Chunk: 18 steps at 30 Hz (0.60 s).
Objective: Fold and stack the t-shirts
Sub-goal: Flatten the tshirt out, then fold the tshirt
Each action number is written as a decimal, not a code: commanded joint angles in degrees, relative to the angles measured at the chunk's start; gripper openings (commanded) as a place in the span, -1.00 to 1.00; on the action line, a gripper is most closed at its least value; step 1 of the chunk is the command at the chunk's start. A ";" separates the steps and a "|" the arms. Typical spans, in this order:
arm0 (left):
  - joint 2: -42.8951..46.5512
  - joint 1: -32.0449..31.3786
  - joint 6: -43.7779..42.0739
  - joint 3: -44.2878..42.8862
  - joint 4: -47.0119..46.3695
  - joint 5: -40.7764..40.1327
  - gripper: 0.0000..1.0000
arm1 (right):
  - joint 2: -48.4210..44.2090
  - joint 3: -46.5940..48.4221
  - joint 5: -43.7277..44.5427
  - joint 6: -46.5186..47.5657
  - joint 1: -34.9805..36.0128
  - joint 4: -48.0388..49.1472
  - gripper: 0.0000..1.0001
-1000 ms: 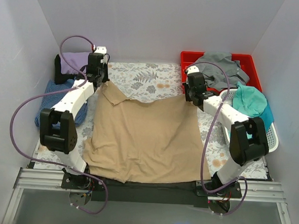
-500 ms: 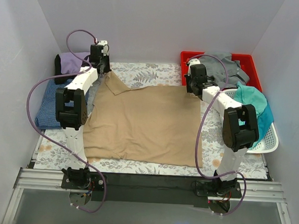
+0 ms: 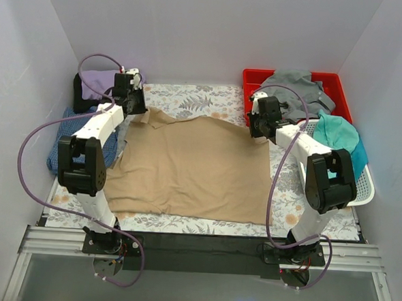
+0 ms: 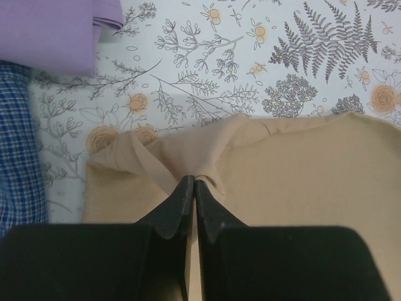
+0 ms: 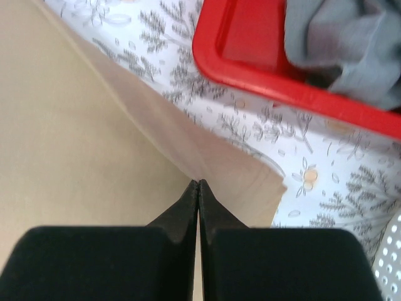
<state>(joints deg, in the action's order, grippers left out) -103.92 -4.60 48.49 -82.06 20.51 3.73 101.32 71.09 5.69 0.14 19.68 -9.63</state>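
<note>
We take the tan t-shirt (image 3: 193, 164) as our landmark. It is spread out over the middle of the floral table cover (image 3: 197, 99), with its far edge held up by both grippers and its near edge toward the arm bases.

- Left gripper (image 4: 190, 182): sits at the shirt's far-left corner. The jaws are pressed together with no gap, pinching a small raised fold of tan cloth.
- Right gripper (image 5: 198, 183): sits at the shirt's far-right corner. The jaws are closed tip to tip on the tan edge, and a lifted flap of cloth runs away from the tips.

Around the tan shirt we see:

- Lavender t-shirt (image 3: 99, 83): folded, beyond the far-left corner.
- Blue textured t-shirt (image 3: 69, 132): just beside the left edge, nearer to us than the lavender one. Its edge touches or slips under the lavender one; we cannot tell which.
- Red bin (image 5: 250, 69): just past the far-right corner. The grey t-shirt (image 3: 297, 88) is crumpled inside it.
- White basket (image 3: 362, 191): off the right edge, apart from the tan cloth. The teal t-shirt (image 3: 338, 135) is heaped in it and hangs over the rim.
</note>
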 commanded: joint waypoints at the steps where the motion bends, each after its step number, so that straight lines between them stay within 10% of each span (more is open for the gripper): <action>1: 7.06 0.12 0.56 2.51 1.63 -2.75 -1.00 | -4.28 -2.35 -1.04 -1.37 0.18 -1.36 -0.97; 18: 7.50 0.12 1.43 10.78 11.91 -21.38 -1.00 | -6.31 -7.19 9.84 -4.97 0.18 -7.51 -0.97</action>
<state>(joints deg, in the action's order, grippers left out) -97.69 -4.60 49.69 -71.18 30.68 -10.46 96.47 64.20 10.26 -2.76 19.70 -15.29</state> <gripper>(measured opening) 0.010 0.020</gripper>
